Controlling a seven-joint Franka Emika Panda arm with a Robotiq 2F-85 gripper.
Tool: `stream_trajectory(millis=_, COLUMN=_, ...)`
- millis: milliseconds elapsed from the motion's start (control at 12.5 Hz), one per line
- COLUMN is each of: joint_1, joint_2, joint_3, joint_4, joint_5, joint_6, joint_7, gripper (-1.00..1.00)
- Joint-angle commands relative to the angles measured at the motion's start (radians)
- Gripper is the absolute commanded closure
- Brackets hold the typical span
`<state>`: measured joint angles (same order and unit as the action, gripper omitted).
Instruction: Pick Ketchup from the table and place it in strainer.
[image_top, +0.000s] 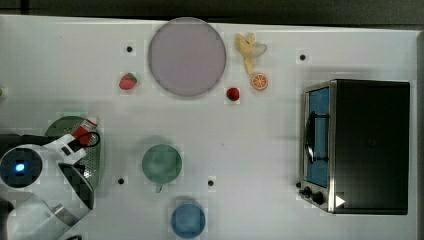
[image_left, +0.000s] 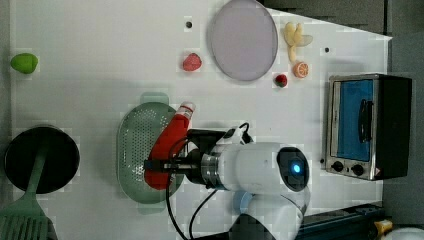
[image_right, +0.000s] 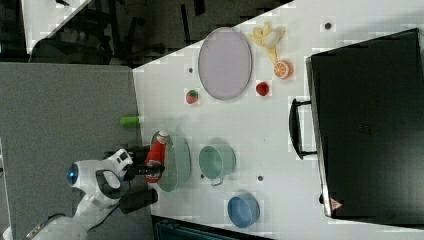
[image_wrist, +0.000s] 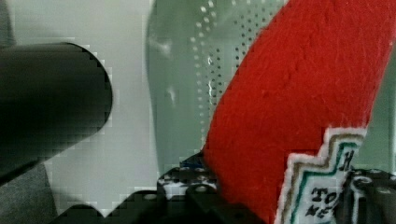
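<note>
**A:** Where did you have the Ketchup at that moment?

**B:** You had it over the strainer, lying long-ways above the basket's perforated floor. In the left view its narrow end poked out past the strainer's upper rim, and its fat end sat near the lower rim. Whether the bottle touched the mesh or hung just above it, I could not tell.

**A:** And the fingers?

**B:** Your gripper was clamped on the bottle's body. The wrist view showed the red felt and the white label patch pressed right between the dark finger parts (very close to the lens), with the pale green holes behind.

**A:** What else stood on the table?

**B:** In the top view you had a green cup just right of the strainer and a blue cup below that. A round grey plate lay near the far edge, a strawberry to its left, a small dark-red fruit and an orange slice to its right, and a peeled banana above the slice. The toaster oven stood at the top view's right.
</note>
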<state>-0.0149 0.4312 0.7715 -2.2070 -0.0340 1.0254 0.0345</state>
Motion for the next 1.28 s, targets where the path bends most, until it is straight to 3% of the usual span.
stream_trajectory(millis=80, joint_1=0.03, joint_2=0.029, joint_3=-0.016, joint_4=0.009, joint_5=-0.043, joint_6=0.043, joint_7=0.055, gripper=-0.51)
stream_trajectory(millis=240, joint_1=0.038, joint_2=0.04, joint_3=-0.025, joint_4=0.015, joint_5=-0.057, joint_6=0.054, joint_7=0.058, gripper=-0.95)
stream_trajectory(millis=320, joint_1=0.037, joint_2=0.026, joint_3=-0.022, joint_4=0.021, joint_5=-0.056, joint_6=0.058, joint_7=0.075, gripper=-1.0)
stream_trajectory(millis=560, joint_1=0.012, joint_2=-0.086, joint_3=-0.021, joint_4=0.038, joint_5=-0.053, joint_6=0.024, joint_7=0.208, gripper=-1.0)
stream_trajectory(millis=800, joint_1=-0.068, joint_2=-0.239, joint_3=-0.022, joint_4=0.086, joint_5=-0.037, joint_6=-0.159, joint_7=0.214, gripper=-1.0)
stream_trajectory(millis=1280, joint_1=-0.242, joint_2=-0.406, joint_3=-0.109, joint_4=0.336, joint_5=0.171, joint_6=-0.657, joint_7=0.18, gripper=-1.0)
